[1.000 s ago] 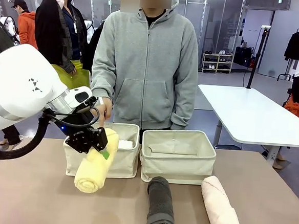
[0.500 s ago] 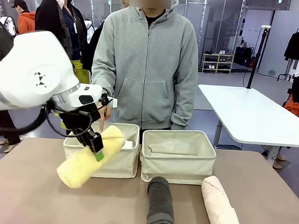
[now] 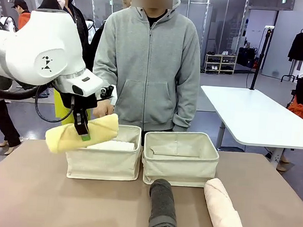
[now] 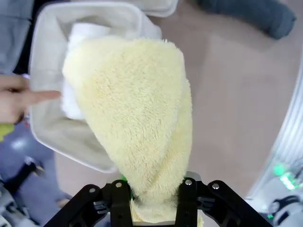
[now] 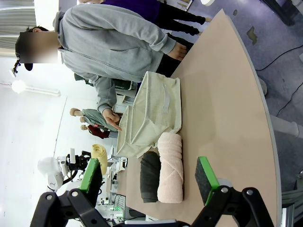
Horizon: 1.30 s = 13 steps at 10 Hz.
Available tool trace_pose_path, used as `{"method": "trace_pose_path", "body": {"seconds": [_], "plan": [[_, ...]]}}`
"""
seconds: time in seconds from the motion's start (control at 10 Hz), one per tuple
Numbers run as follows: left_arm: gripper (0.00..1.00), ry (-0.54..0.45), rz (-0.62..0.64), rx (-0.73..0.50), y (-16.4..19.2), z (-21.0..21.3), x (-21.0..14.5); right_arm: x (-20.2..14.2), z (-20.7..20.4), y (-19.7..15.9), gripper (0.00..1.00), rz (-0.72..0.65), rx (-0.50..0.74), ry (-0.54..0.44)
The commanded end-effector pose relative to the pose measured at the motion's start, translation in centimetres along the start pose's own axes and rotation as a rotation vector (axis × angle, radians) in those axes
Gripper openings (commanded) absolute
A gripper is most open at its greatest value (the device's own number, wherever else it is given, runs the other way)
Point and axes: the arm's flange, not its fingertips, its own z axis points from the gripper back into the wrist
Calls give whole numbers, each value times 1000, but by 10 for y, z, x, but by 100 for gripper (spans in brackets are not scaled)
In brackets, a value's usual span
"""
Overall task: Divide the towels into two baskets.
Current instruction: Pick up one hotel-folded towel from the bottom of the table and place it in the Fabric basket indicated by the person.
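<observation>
Holding the yellow towel (image 3: 102, 127) clamped between its fingers, the left gripper (image 3: 84, 131) is hovering over the left basket (image 3: 104, 159), where the white towel (image 3: 113, 144) is already lying. The roll is sitting askew, one end sticking out past the basket's side, so it probably needs turning to match the basket's length, then lowering beside the white one before letting go. A person's hand (image 4: 21, 97) is pointing by the far rim and needs avoiding. The right gripper (image 5: 149, 176) is waiting wide open and empty, while the grey towel (image 3: 163, 210) and pink towel (image 3: 224, 209) are lying on the table before the right basket (image 3: 180, 167).
</observation>
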Motion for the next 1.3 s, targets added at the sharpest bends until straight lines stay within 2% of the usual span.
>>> {"method": "trace_pose_path", "body": {"seconds": [0.0,0.2,0.4,0.6,1.0,1.2], "plan": [[37,-38,-121,65,28,-11,5,0,1,4,100,-4,13,-13],[37,-15,-226,142,52,-29,13,0,1,4,100,-4,13,-13],[37,44,-293,91,77,-49,28,0,1,4,100,-4,13,-13],[37,34,-349,35,101,-64,41,0,1,4,100,-4,13,-13],[37,87,-342,-101,132,-111,64,0,1,4,100,-4,13,-13],[37,102,-327,-185,133,-139,68,0,1,4,100,-4,13,-13]]}}
